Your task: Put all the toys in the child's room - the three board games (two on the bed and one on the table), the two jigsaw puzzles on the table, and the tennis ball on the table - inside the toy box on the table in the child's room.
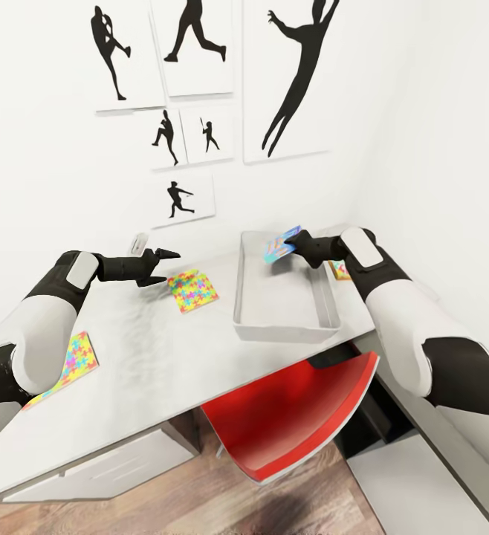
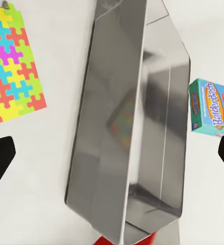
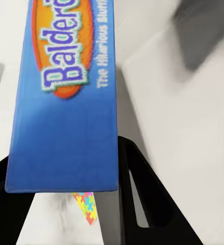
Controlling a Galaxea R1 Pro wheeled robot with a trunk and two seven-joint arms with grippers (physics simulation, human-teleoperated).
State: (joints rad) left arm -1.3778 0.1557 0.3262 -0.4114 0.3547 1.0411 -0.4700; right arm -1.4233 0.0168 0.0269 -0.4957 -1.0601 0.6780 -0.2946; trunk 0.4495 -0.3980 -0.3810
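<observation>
My right gripper (image 1: 293, 244) is shut on a blue board game (image 1: 280, 246) and holds it above the far end of the grey toy box (image 1: 285, 327) on the white table (image 1: 163, 357). The right wrist view shows the blue box (image 3: 66, 102) clamped between both fingers (image 3: 142, 194). Something multicoloured (image 1: 339, 269) peeks out behind my right forearm. One jigsaw puzzle (image 1: 192, 290) lies left of the toy box, and another (image 1: 70, 364) lies partly under my left arm. My left gripper (image 1: 163, 266) hangs open beside the first puzzle (image 2: 15, 66). The tennis ball and the bed are out of view.
A red chair (image 1: 296, 416) is tucked under the table's front edge below the toy box. A small white box (image 1: 139, 241) stands near the wall behind my left gripper. The wall with framed silhouettes (image 1: 192, 96) runs along the table's far side, and a corner closes the right.
</observation>
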